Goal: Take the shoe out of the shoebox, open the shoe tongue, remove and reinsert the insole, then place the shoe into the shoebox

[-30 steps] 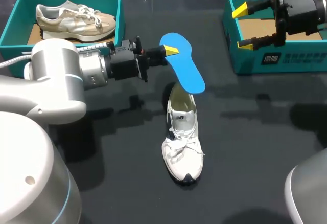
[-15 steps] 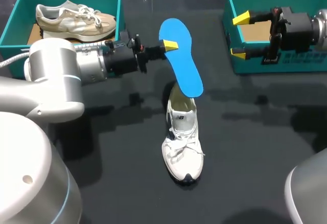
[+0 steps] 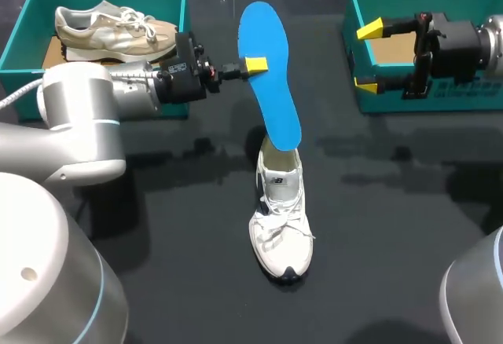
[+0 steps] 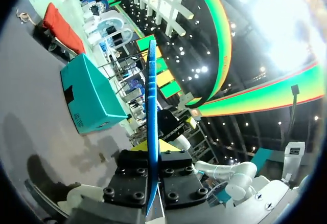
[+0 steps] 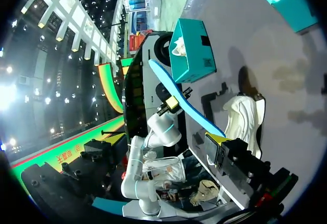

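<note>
Left gripper [image 3: 254,65]: closed on the blue insole [image 3: 271,77], its yellow tips pinching the insole's edge from two sides; it sits at about 11 o'clock from the table's [image 3: 157,226] middle. In the left wrist view the insole [image 4: 151,106] stands edge-on, clamped between the black finger blocks.

Insole: held up off the table and tilted, its upper end toward 12 o'clock. Its lower end is over the heel opening of the white shoe [image 3: 280,218]; I cannot tell whether it touches the shoe.

White shoe: upright on the table near the middle, toe pointing to 6 o'clock, heel to 12 o'clock, laces loose. In the right wrist view the shoe [image 5: 245,116] lies ahead of that gripper, with the insole [image 5: 184,106] slanting up from it.

Right gripper [image 3: 368,56]: wide open and holding nothing, at about 2 o'clock, by the near left corner of the right shoebox [image 3: 440,93].

Right shoebox: teal, at 1 to 2 o'clock, brown floor showing.

Left shoebox [image 3: 23,22]: teal, at 10 to 11 o'clock, with a beige shoe [image 3: 114,30] lying inside.
</note>
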Available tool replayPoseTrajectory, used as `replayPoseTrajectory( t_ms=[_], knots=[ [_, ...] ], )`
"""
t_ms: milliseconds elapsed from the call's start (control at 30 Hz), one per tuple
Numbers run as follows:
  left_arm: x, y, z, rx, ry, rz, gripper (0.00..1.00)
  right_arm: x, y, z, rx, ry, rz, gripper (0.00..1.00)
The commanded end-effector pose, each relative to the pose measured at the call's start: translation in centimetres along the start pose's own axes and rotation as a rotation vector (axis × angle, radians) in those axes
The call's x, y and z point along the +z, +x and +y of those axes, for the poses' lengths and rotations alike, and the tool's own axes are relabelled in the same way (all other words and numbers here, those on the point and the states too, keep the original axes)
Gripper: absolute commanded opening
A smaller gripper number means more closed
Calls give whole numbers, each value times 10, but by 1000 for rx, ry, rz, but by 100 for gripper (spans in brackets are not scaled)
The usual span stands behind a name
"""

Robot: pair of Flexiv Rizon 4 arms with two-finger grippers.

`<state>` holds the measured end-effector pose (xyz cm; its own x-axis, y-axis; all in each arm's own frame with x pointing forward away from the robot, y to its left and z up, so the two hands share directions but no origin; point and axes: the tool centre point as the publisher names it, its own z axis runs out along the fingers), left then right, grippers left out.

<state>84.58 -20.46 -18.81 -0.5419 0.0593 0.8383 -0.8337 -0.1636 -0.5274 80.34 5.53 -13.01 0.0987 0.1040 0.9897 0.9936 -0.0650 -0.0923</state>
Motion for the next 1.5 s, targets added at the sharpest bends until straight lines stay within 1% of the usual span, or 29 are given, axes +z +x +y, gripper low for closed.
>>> replayPoseTrajectory(
  t_ms=[33, 200, 233, 300, 333, 400, 433, 500, 533, 567, 600, 967, 1167, 1267, 1300, 1367, 1500],
  knots=[
    [-1, 0, -1, 239, -52, -21, 0, 2, 0, 3, 1, 3, -2, 100],
    [-1, 0, -1, 239, -52, -21, 0, 2, 0, 3, 1, 3, -2, 100],
    [-2, 9, -5, 341, -37, -27, 0, 2, 0, 3, 1, 3, -2, 100],
    [-6, 31, -12, 489, -53, 12, 0, 2, 0, 3, 1, 3, -2, 100],
    [-7, 39, -14, 560, -50, 10, 0, 2, 0, 3, 1, 3, -2, 100],
    [-8, 52, -14, 677, -71, 23, 0, 2, 0, 3, 1, 3, -2, 100],
    [-8, 56, -12, 750, -89, 26, 0, 2, 0, 3, 1, 3, -2, 100],
    [-5, 61, -10, 922, -90, 23, 0, 2, 0, 3, 1, 3, -2, 100],
    [-4, 62, -8, 1067, -79, 28, 0, 2, 0, 3, 1, 3, -2, 100],
    [-4, 62, -5, 1261, -70, 11, 0, 2, 0, 3, 1, 3, -2, 100],
    [-1, 56, -5, 1456, -7, -45, 0, 2, 0, 3, 1, 3, -2, 100],
    [-1, 56, -5, 1456, -7, -45, 0, 2, 0, 3, 1, 3, -2, 100],
    [-9, 93, 2, 1808, -34, -10, 0, 2, 0, 3, 1, 3, -2, 100],
    [-12, 99, -1, 1931, -65, -16, 0, 2, 0, 3, 1, 3, -2, 100],
    [-13, 100, -2, 2016, -87, -30, 0, 2, 0, 3, 1, 3, -2, 100],
    [-17, 100, -3, 2297, -150, -57, 0, 2, 0, 3, 1, 3, -2, 100],
    [-17, 100, -3, 2297, -150, -57, 0, 2, 0, 3, 1, 3, -2, 100]
  ],
)
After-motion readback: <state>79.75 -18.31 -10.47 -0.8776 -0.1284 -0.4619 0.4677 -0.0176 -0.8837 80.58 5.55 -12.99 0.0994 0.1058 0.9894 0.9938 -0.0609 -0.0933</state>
